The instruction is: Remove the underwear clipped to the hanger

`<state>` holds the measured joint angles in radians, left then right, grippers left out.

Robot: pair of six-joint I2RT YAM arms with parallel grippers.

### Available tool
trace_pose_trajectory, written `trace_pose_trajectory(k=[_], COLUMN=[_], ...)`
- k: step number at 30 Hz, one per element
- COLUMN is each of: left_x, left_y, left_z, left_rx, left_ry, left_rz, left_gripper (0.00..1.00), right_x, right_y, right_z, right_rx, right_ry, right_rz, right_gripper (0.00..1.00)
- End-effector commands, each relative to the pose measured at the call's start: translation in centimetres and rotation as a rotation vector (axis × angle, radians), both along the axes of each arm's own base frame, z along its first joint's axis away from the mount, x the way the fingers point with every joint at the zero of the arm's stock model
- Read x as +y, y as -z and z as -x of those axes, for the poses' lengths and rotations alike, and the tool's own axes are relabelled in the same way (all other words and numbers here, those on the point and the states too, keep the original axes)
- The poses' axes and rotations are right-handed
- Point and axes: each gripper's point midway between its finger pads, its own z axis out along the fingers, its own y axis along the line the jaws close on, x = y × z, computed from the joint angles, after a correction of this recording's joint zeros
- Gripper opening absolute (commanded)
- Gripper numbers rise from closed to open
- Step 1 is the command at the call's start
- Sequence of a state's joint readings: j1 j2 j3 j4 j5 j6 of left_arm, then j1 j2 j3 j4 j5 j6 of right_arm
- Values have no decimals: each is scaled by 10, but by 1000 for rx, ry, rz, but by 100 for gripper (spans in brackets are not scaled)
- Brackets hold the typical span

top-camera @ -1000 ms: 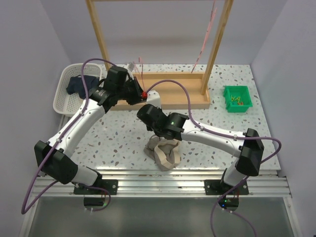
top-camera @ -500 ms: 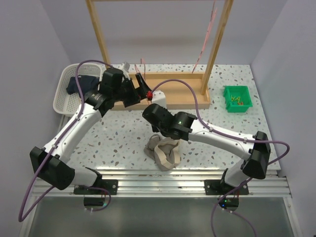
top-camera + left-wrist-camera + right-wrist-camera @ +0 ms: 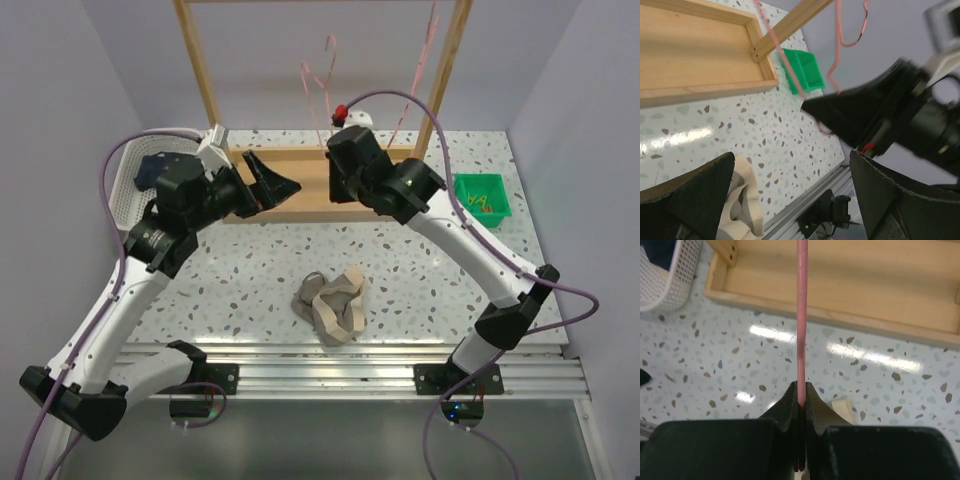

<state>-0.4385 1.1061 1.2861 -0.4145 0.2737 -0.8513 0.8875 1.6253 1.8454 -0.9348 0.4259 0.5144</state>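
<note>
We see the grey pair (image 3: 333,305) crumpled in a heap on the table (image 3: 250,270), its beige waistband looped across the top. The navy pair (image 3: 153,170) lies in the white basket (image 3: 120,200) at the far left. Our left gripper (image 3: 792,156) hangs over the table with its jaws spread wide and nothing in them, well apart from the grey pair. Our right gripper (image 3: 801,388) is pinched tight on the thin pink hanger (image 3: 801,315), raised above the wooden base (image 3: 310,205), far from both pairs.

I see underwear (image 3: 333,305) crumpled near the tabletop's (image 3: 250,280) front edge. Along the far edge: white basket (image 3: 120,190), wooden frame base (image 3: 310,200), green bin (image 3: 482,222), contents unclear.
</note>
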Motion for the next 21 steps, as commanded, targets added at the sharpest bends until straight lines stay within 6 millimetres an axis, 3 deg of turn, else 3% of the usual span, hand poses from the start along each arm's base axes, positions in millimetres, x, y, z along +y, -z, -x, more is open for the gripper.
trace_pose_trajectory(k=[1, 2, 4, 5, 7, 8, 14, 18, 21], left_x=[-3, -2, -3, -2, -4, -3, 5, 3, 2], left_y=[29, 48, 61, 75, 83, 96, 122, 128, 131], left_z=[14, 21, 29, 35, 44, 48, 59, 61, 61], left_rx=[-14, 13, 24, 45, 51, 73, 90, 94, 92], left_ry=[83, 97, 126, 135, 165, 174, 176, 198, 203], left_rz=[-27, -36, -36, -44, -31, -40, -89, -88, -91], left_gripper=[100, 100, 100, 100, 100, 100, 100, 100, 100], right_x=[-4, -4, -7, -8, -12, -11, -18, -28, -29], right_y=[-44, -60, -63, -76, -79, -88, -94, -99, -111], right_z=[-8, -13, -27, -30, -43, -46, -68, -88, -91], right_rx=[-45, -67, -68, -92, -92, -108, -116, -141, -184], right_ry=[-58, -54, -37, -35, -16, -18, 5, 38, 33], right_rz=[-24, -60, -64, -88, -108, -128, -159, -173, -195], right_gripper=[0, 0, 0, 0, 0, 0, 0, 0, 0])
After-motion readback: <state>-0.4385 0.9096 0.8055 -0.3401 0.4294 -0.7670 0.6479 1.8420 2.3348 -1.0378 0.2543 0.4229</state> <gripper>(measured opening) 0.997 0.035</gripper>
